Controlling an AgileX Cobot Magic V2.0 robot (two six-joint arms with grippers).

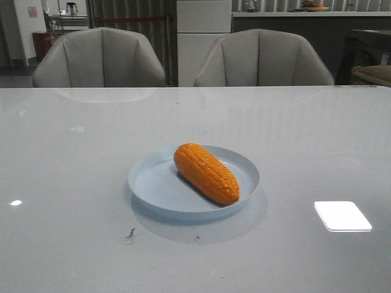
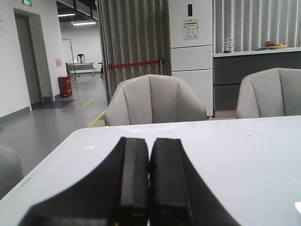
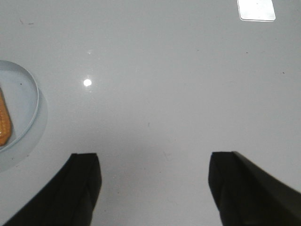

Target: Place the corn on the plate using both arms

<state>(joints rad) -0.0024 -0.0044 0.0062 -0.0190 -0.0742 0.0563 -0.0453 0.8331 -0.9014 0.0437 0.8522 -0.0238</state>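
Two grey chairs [image 1: 101, 58] behind corn-bearing plate [image 1: 153, 183]; left claw [image 2: 149, 165] pressed closed, empty; right claw [image 3: 153, 181] wide apart, empty.

front level, wrists raised, plate [image 1: 247, 174] shared

Light is bright and flat, coming from overhead: the glossy table [image 1: 73, 244] bears a flat white rectangle and throws back a small hot spot [image 1: 16, 202], and both show again in the right wrist view. The plate [image 1: 149, 183] casts a soft shadow toward the camera, and the corn [image 1: 206, 173] darkens the plate just beside it (its colour stays vivid). The front view is slightly grainy; the left wrist view's black fingers [image 2: 134, 188] are soft and underexposed against a brighter hall.
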